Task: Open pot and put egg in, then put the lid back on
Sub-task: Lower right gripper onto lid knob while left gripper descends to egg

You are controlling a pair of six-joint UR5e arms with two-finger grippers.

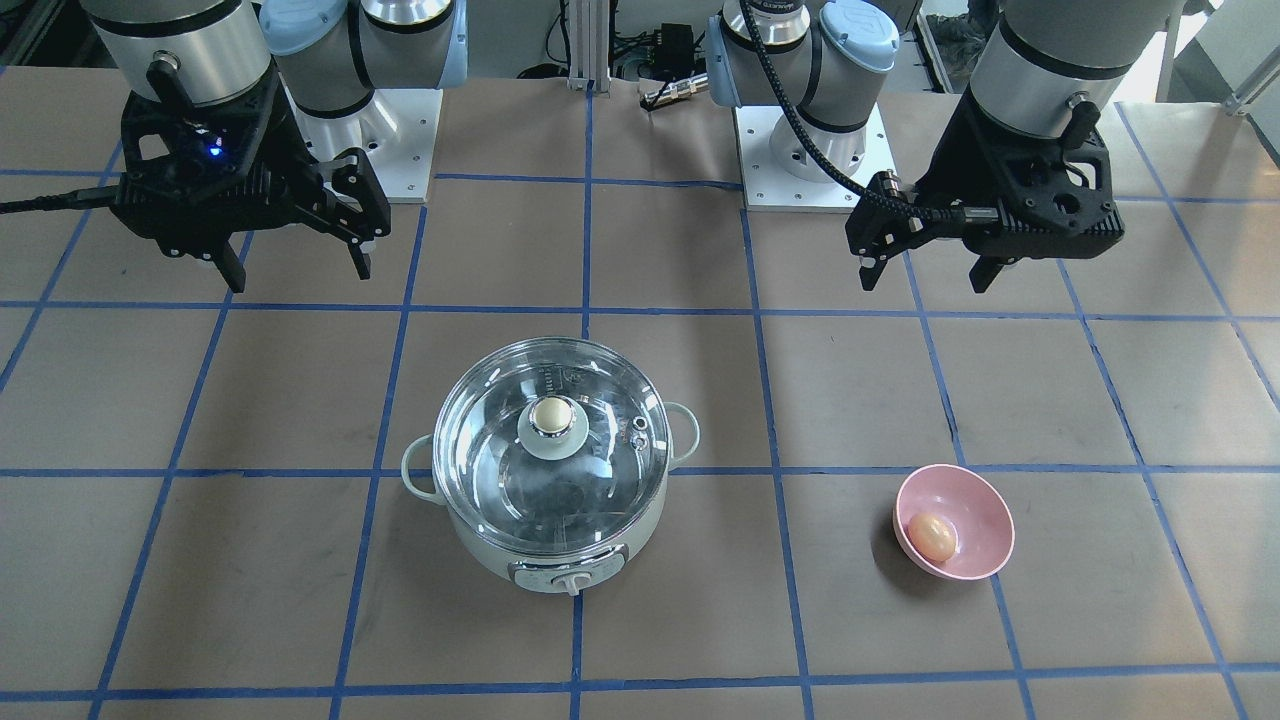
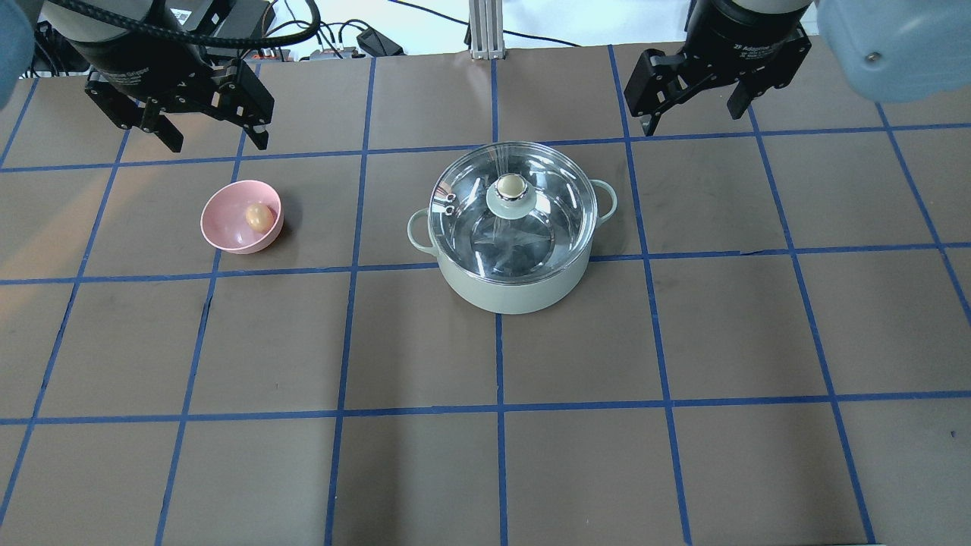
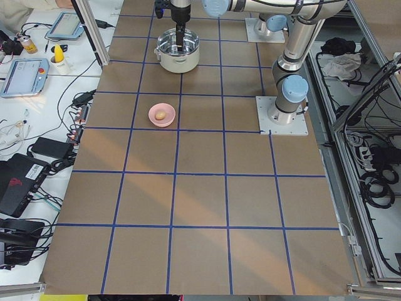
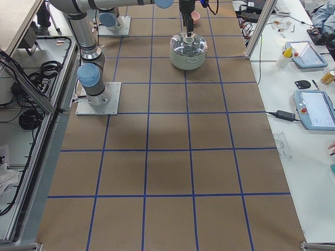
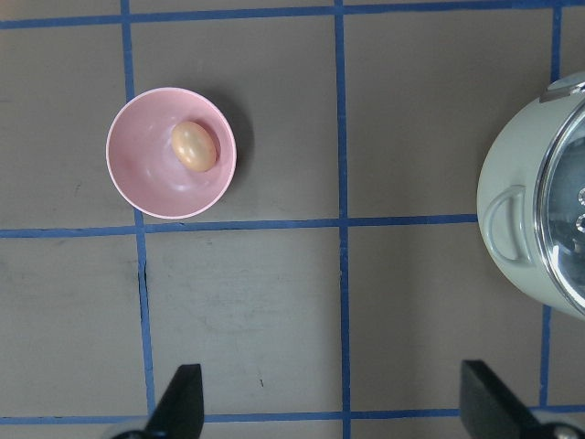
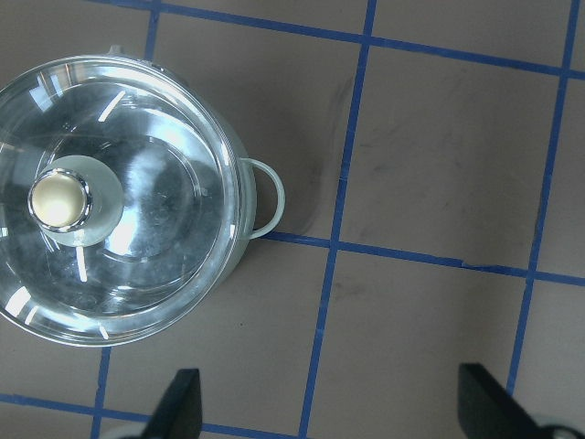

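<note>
1. The pot (image 2: 523, 296) shows whole only in the two central views. The left wrist view cuts it to one loop handle and a slice of wall. In both side views a dark gripper finger crosses in front of it. Its dial (image 1: 573, 583) shows only from the operators' side.
2. The lid (image 2: 546, 227) sits closed on the pot, with its knob (image 2: 510, 186) upright at the centre. Glare on the glass makes the steel inside hard to read.
3. The pot stands about midway along the table (image 2: 683, 470), between its long edges. The egg (image 2: 259, 216) lies in a pink bowl (image 2: 226, 233), well apart from the pot toward the table's left end.
4. The left gripper (image 2: 217, 144) hangs above the table on the robot-edge side of the bowl, jaws spread wide, holding nothing. The right gripper (image 2: 692, 121) — equally wide and empty — hangs toward the right end, apart from the pot. The wrist views show only fingertips.
5. The surface is a matt brown covering, scuffed, gridded with blue tape (image 2: 499, 356).
6. White desks along the operators' edge carry a teach pendant (image 4: 314, 107) and cables (image 3: 37, 150).
</note>
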